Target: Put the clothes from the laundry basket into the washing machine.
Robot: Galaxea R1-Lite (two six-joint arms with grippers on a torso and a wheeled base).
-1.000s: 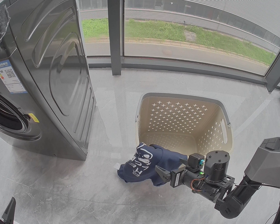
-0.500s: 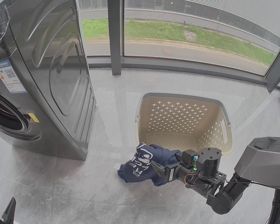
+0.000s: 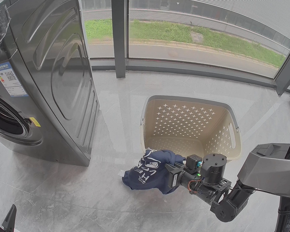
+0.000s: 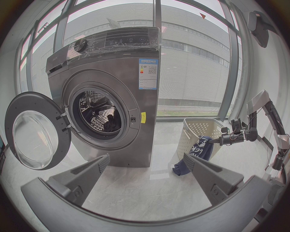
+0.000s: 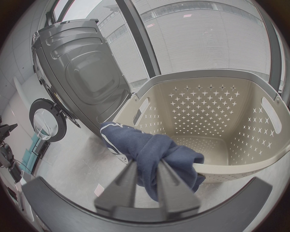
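My right pincer [image 5: 145, 169] pinches the navy T-shirt [image 3: 146, 172], draped over the laundry basket [image 3: 190, 100] near rim; the washing machine [image 3: 63, 79] drum gapes well left.

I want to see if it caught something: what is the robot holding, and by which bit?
The right gripper is shut on the navy shirt, pinching a bunched fold where it hangs over the laundry basket rim. The left gripper holds nothing.

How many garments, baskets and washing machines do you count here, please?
Garments: 2, the navy garment in the right pincer and a dark bundle, apparently clothing, in the drum
Laundry basket: 1
Washing machine: 1
Total: 4
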